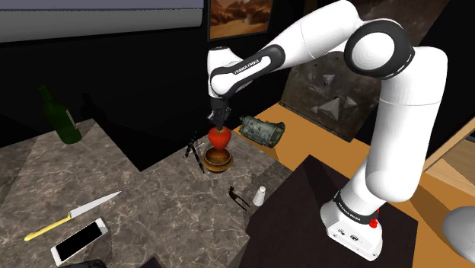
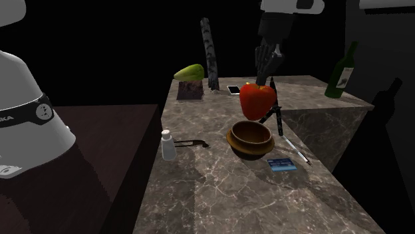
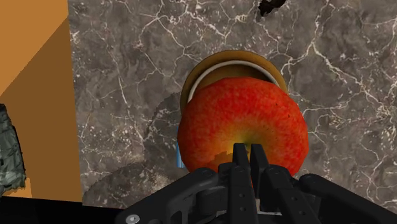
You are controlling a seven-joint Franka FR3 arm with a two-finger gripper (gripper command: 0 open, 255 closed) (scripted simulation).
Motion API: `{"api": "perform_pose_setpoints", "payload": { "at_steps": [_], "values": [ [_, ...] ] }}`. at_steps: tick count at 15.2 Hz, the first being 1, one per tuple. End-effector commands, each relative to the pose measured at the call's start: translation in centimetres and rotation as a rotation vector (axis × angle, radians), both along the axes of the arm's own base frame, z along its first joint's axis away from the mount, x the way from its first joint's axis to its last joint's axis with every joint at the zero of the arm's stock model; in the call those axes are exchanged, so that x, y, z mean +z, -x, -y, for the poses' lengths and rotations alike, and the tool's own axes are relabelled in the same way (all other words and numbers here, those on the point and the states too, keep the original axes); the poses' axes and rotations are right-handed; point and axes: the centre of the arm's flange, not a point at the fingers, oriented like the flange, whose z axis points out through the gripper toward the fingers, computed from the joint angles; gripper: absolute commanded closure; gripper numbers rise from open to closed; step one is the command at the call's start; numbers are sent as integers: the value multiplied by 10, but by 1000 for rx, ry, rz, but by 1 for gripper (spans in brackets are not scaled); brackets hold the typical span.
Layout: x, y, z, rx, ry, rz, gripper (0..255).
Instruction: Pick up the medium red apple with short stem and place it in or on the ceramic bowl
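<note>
A red apple (image 1: 221, 138) hangs just above a brown bowl (image 1: 218, 159) on the marble counter. My black gripper (image 1: 219, 122) comes down onto the apple's top and is shut on it. In the second exterior view the apple (image 2: 257, 100) floats clear of the bowl (image 2: 251, 138), a small gap beneath it, with the gripper (image 2: 267, 73) above. In the wrist view the apple (image 3: 242, 124) covers most of the bowl, whose rim (image 3: 210, 67) shows beyond it, and the gripper (image 3: 249, 153) pinches the apple's upper part with its fingers close together.
On the counter are a green bottle (image 1: 59, 116), a yellow-handled knife (image 1: 72, 215), a phone (image 1: 79, 241) and a white shaker (image 1: 259, 196); a jar lies on its side (image 1: 263, 130) on the orange wooden surface beside the counter. A blue card (image 2: 282, 164) and a pen (image 2: 296, 151) lie beside the bowl.
</note>
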Motion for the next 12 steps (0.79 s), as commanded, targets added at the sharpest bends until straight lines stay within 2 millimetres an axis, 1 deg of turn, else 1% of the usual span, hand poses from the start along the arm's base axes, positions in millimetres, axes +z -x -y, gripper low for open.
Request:
{"api": "perform_pose_setpoints", "payload": {
  "at_steps": [1,8,12],
  "values": [
    [-12,1,0,0,0,1,255],
    [-49,1,0,0,0,1,255],
    [-51,1,0,0,0,1,255]
  ]
}}
